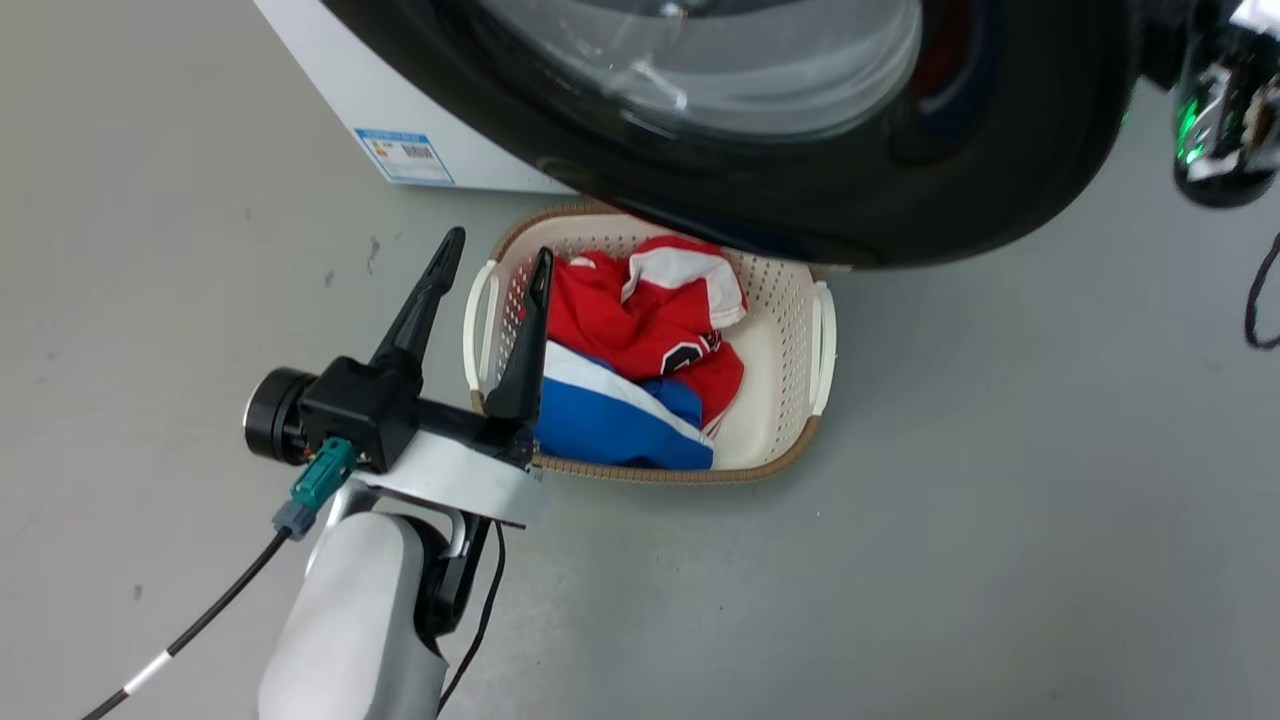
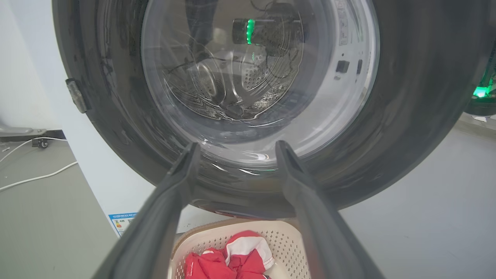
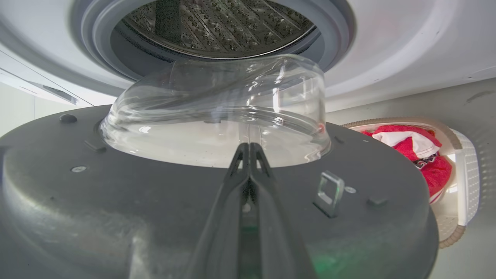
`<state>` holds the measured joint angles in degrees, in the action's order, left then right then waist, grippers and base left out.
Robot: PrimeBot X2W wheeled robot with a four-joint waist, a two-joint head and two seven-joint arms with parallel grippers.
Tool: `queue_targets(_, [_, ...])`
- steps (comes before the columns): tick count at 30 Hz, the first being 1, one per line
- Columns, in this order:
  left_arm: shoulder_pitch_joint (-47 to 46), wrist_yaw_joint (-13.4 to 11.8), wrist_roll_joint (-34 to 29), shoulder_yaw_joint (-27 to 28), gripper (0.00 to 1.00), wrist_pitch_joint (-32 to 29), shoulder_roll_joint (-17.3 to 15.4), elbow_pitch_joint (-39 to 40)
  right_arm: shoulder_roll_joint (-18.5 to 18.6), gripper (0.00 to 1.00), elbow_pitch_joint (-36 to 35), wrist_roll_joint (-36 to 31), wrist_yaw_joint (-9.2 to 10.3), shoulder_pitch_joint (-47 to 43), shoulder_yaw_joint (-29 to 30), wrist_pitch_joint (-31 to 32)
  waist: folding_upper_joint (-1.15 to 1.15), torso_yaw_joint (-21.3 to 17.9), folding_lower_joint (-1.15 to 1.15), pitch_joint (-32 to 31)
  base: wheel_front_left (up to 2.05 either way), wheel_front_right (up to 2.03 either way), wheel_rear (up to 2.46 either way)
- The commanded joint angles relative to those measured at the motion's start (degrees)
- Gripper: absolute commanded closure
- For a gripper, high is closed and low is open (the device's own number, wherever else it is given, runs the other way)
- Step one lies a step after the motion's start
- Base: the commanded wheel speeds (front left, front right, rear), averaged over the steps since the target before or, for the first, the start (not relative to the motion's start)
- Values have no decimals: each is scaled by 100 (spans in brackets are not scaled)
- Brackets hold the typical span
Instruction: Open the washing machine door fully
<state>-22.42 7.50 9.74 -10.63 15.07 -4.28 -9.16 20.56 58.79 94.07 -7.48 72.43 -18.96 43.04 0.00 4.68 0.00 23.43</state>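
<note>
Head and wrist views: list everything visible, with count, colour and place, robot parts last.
washing machine door: one, glossy black with a clear glass bowl, standing part open above the basket
washing machine: one, white, behind the door
drum: one, perforated steel, inside the machine's mouth
gasket: one, grey, ringing the drum
label sticker: one, blue and white, low on the machine's front
laundry basket: one, white with a brown rim, on the floor under the door
clothes: a heap, count unclear, red, white and blue, in the basket
cable: one, white, on the floor left of the machine
left gripper: one, dark, open, beside the basket
right gripper: one, dark, shut, at the door's inner face
</note>
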Motion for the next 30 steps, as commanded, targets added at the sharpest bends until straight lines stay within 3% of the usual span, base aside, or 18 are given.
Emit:
queue_targets(1, [133,-2,-39,37,0,13,26,-25,-77,100,-98,-6,-2,-213,-40,66,0,-40,0,-240,0,0,0])
queue_targets(17, [864,-2,-86,96,0,13,64,-296,-607,100,-1283,119,-2,-1954,-443,494,0,-97,0,-1273,0,0,0])
queue_targets(30, [1105,-2,-50,27,0,13,91,-385,-1041,100,-2081,246,-3,-2792,-693,539,0,44,0,-1653,0,0,0])
